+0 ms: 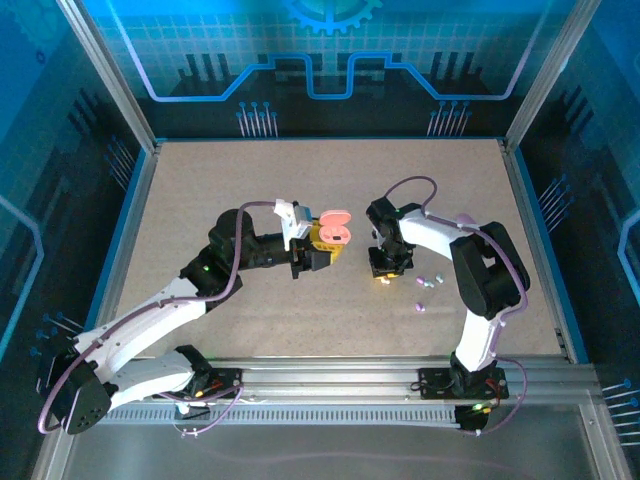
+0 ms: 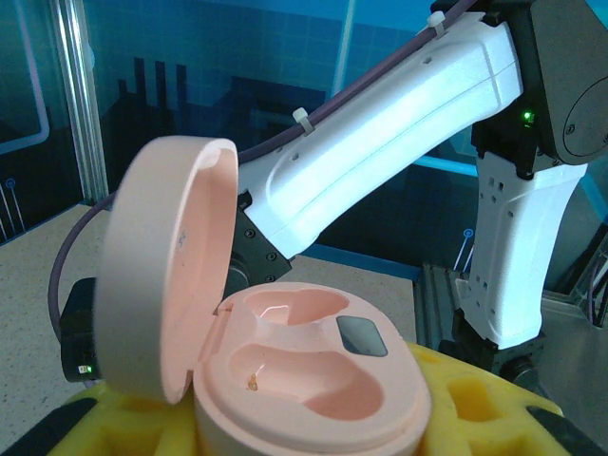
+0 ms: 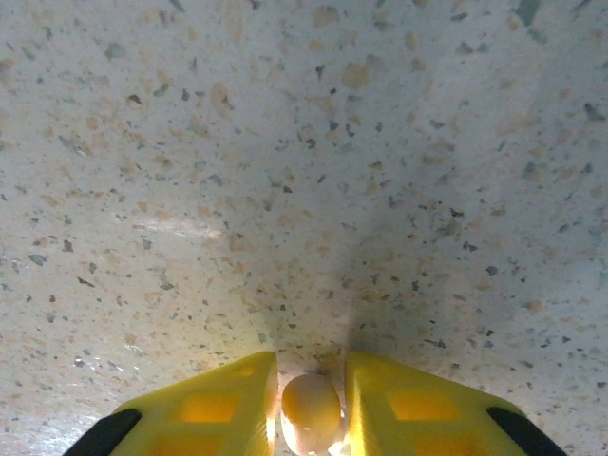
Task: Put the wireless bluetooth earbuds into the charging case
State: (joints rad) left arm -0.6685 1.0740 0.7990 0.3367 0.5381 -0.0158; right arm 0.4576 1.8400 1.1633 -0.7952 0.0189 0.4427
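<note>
The pick-up is the step in hand, I'd say, with nothing seated yet. The left gripper [image 1: 326,240] is clamped on the pink charging case [image 2: 313,370] and holds it up off the table [image 1: 250,180] near the middle, with the lid [image 2: 161,275] swung back and both wells plainly empty. Just to its right, the right gripper [image 1: 388,268] points straight down at the tabletop. Seen from its wrist, one small rounded earbud [image 3: 311,413] sits right between the yellow fingers [image 3: 228,404]. The jaws stand only a little apart, close on either side of it, but whether they actually pinch it I cannot tell. A few more earbuds [image 1: 422,282] lie loose on the table just beyond that gripper. Next, to my eye, comes a firm squeeze on that bud, a lift clear of the table, then a short carry leftward to the open case, turning the bud so it drops into the matching well rather than riding on the rim
</note>
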